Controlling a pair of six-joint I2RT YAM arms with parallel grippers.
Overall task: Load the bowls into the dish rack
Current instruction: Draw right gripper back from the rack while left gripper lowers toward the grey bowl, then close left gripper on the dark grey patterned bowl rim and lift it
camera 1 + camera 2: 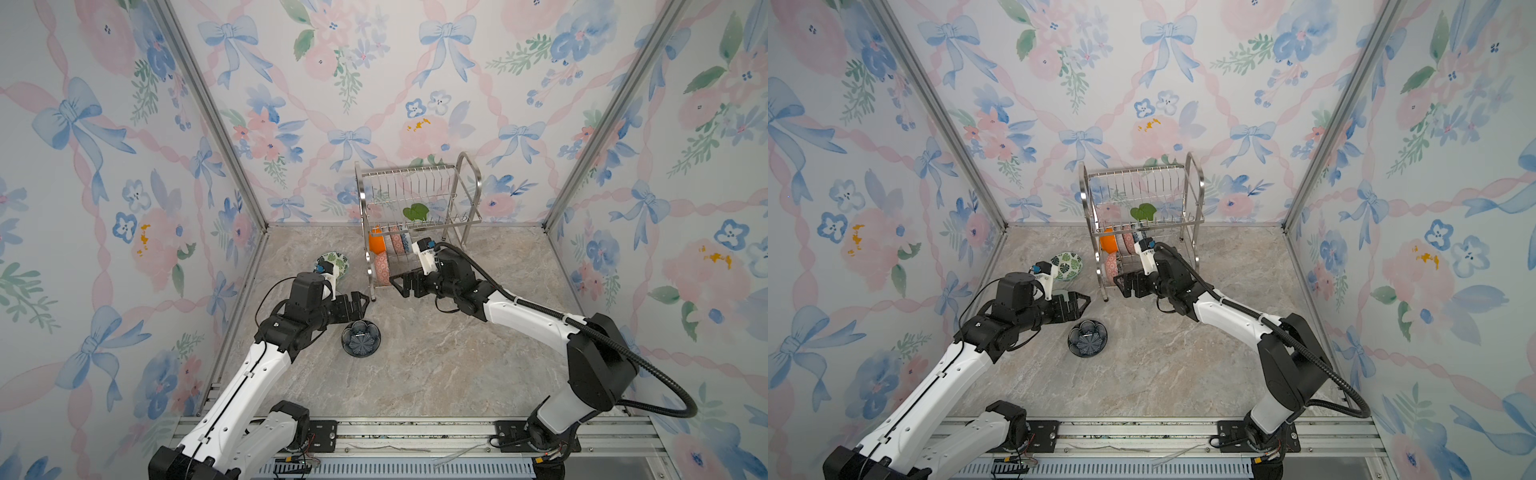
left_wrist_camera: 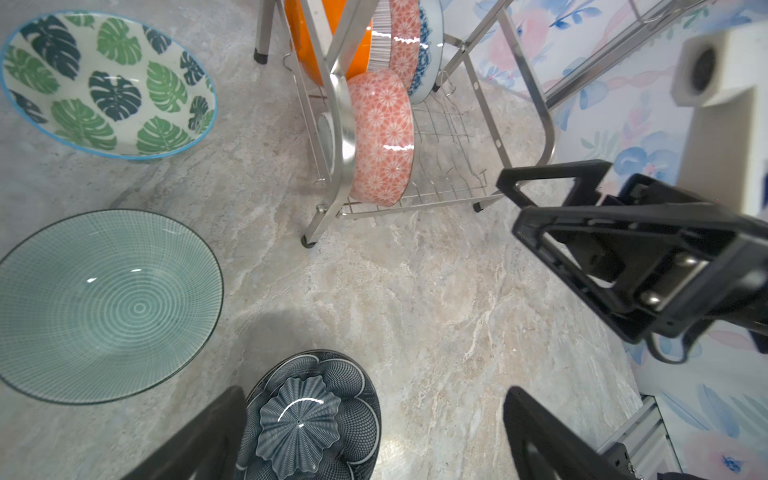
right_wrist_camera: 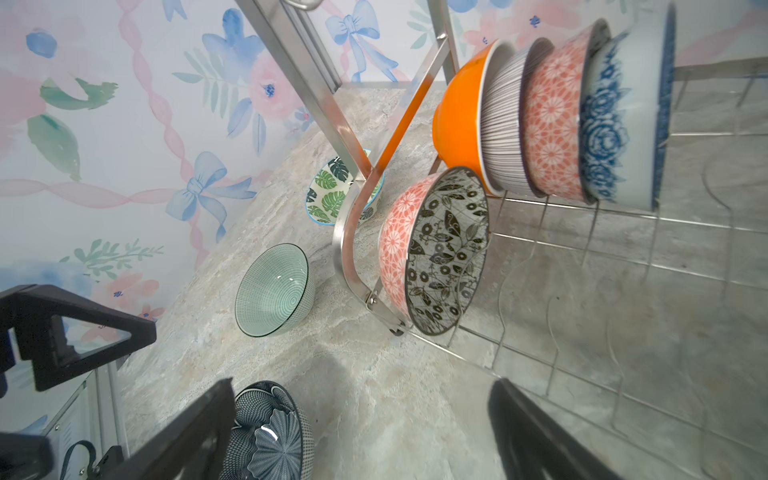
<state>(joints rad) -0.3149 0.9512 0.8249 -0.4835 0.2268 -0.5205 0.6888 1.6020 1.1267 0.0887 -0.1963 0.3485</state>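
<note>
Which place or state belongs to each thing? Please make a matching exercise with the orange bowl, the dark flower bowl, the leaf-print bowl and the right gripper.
1 orange bowl
2 dark flower bowl
3 leaf-print bowl
4 right gripper

a open, empty
b on the table, left of the dish rack
c on edge in the dish rack
d on the table, in front of the dish rack

Pairs: 1-c, 2-d, 3-b, 4-a

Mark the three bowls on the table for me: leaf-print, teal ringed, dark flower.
leaf-print bowl point(image 2: 108, 87), left wrist view, middle of its inside.
teal ringed bowl point(image 2: 139, 308), left wrist view, centre of its rings.
dark flower bowl point(image 1: 360, 338), in a top view, flower relief at its centre.
</note>
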